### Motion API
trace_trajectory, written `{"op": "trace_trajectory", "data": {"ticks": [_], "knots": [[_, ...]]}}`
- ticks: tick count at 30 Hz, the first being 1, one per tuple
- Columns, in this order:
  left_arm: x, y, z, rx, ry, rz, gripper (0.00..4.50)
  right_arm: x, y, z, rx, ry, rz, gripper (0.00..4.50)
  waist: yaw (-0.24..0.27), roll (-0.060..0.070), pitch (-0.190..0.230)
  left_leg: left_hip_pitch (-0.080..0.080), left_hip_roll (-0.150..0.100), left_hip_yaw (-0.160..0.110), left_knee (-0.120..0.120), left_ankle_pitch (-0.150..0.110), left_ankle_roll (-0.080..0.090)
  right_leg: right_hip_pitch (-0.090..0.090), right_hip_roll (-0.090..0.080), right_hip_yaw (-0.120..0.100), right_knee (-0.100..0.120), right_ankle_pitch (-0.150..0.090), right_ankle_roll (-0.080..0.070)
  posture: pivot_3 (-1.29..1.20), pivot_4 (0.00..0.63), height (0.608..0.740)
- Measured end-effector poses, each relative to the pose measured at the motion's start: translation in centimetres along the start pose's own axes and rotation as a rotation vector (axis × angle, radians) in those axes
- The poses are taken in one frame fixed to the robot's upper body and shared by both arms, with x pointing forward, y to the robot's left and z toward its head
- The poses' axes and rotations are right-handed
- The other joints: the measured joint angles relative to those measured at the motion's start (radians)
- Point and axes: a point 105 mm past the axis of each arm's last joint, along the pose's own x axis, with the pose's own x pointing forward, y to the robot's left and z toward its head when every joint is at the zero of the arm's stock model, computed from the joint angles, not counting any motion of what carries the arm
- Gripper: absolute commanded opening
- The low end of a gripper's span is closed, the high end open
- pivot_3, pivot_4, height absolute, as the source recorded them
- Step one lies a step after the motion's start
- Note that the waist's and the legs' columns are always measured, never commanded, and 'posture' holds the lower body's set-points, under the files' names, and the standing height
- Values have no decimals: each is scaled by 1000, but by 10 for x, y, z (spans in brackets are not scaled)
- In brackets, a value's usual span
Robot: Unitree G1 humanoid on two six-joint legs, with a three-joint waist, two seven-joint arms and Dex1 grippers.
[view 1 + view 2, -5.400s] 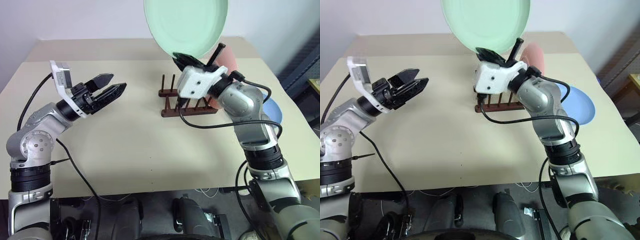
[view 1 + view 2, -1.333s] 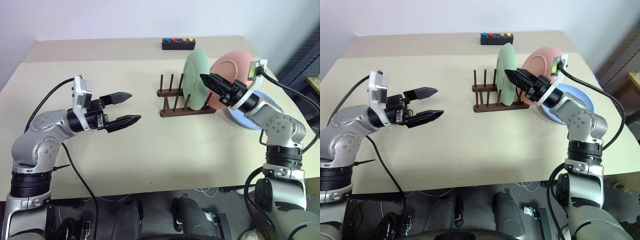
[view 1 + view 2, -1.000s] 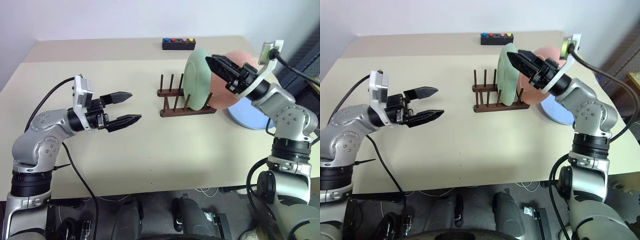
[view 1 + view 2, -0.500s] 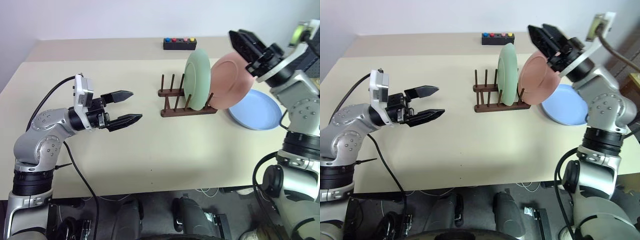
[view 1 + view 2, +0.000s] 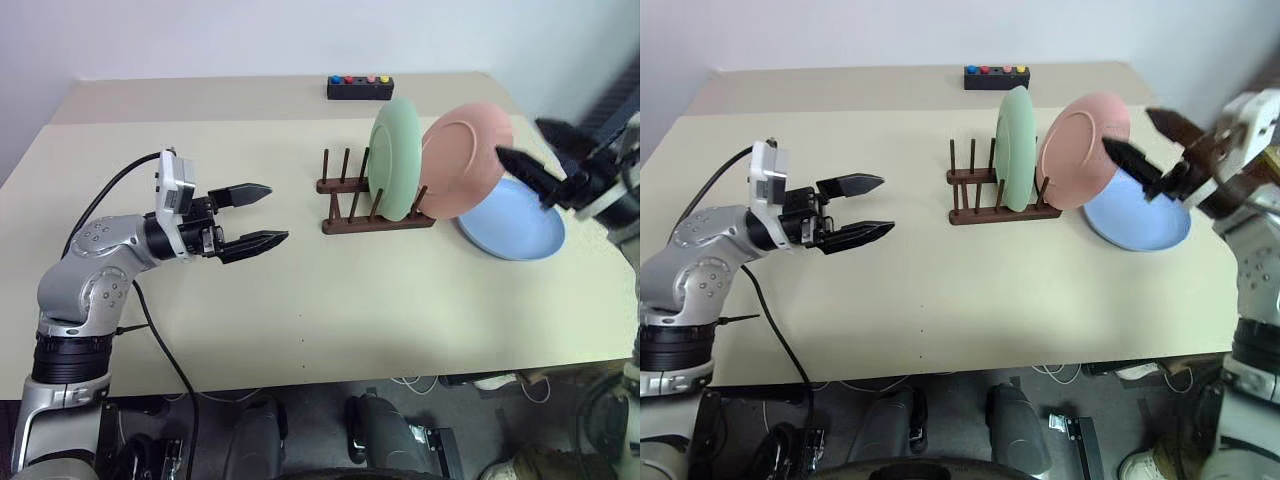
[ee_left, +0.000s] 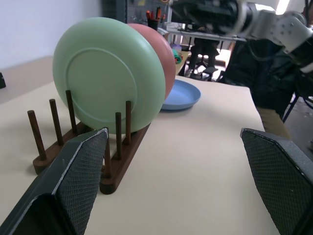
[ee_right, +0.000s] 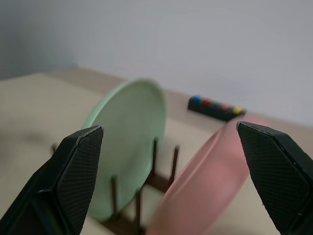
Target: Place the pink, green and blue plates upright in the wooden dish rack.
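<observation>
Left eye view: rack on worktop; green plate upright between its pegs, pink plate tilted at rack's right end, blue plate flat just right of rack. Left gripper spread, empty, well left of rack. Right gripper spread, empty, right of rack, over blue plate.

Left wrist view: green plate in rack, pink behind it.

Right wrist view: button box beyond rack.

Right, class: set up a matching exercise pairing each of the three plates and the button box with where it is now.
Things:
1. green plate
2. pink plate
3. blue plate
4. button box

Places:
A. flat on the table
B. far table edge
C. upright between the rack pegs
D. tilted at the rack's end

Pairs: 1-C, 2-D, 3-A, 4-B
</observation>
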Motion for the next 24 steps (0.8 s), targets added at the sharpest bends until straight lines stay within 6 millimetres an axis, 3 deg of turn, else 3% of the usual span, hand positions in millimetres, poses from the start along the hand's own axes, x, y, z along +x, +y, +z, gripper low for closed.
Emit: {"op": "trace_trajectory", "data": {"ticks": [11, 17, 20, 24], "knots": [[1, 0, 1, 12, -1, -16, 4500, -29, -12, -28, 17, 177, -73, 4467, 0, 0, 0, 0, 0, 0, 0, 0, 0, 0, 0, 0, 0, 0, 0, 0, 150, 740], [1, 0, 0, 13, 3, -20, 4500, -35, -5, -68, 38, 380, -63, 4467, -2, 0, 0, 0, 0, 0, 0, 0, 0, 0, 1, 1, 0, 0, 0, 0, 150, 740], [2, -1, 0, 12, 3, -25, 4500, -43, -12, -92, 41, 495, -100, 4467, -1, 0, 0, 0, 0, 0, 0, 0, 0, 0, 1, 1, 0, 0, 0, 0, 150, 740], [3, -2, -2, 15, 7, -28, 4500, -45, -19, -107, 53, 578, -120, 4467, -3, 0, 0, 0, 0, 0, 0, 0, 0, 0, 1, 1, 0, 0, 0, 0, 150, 740]]}}
